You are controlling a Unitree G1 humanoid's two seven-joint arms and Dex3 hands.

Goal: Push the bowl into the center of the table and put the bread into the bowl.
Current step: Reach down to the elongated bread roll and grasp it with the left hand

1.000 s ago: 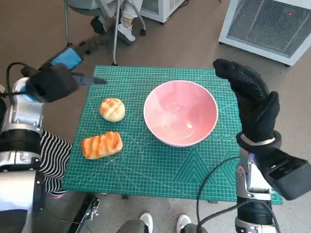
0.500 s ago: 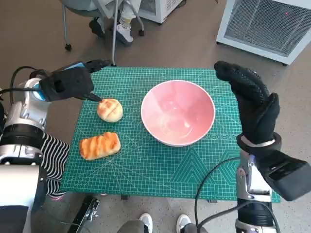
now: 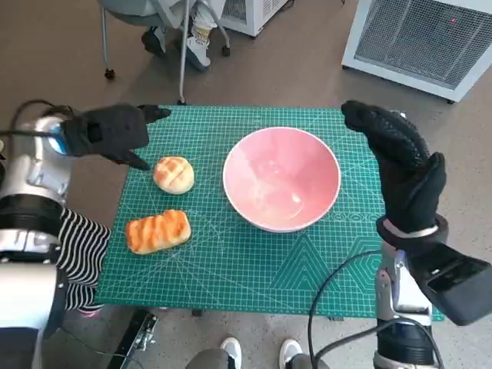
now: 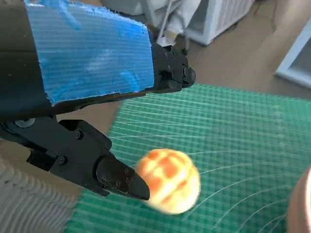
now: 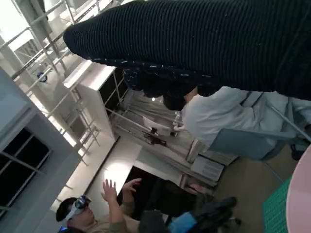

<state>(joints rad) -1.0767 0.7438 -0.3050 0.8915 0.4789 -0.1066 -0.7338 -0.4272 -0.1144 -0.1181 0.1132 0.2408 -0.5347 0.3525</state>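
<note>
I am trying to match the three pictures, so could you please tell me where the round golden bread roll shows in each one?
Head view: the round golden bread roll lies on the green cutting mat, left of the pink bowl.
Left wrist view: the roll, blurred, sits just beyond the left hand.
Right wrist view: not in it.
Shared landmark: the green mat; a corner shows in the right wrist view.

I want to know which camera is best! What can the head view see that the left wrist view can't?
Only the head view shows the long grilled bread, the whole pink bowl, the gloved right robot hand raised beside the bowl, and feet near a chair leg beyond the table.

Only the left wrist view shows the blue tape on the left robot hand close up, with a fingertip right next to the bun.

Both show the round bun, the green mat and the left robot hand, open and holding nothing.
</note>
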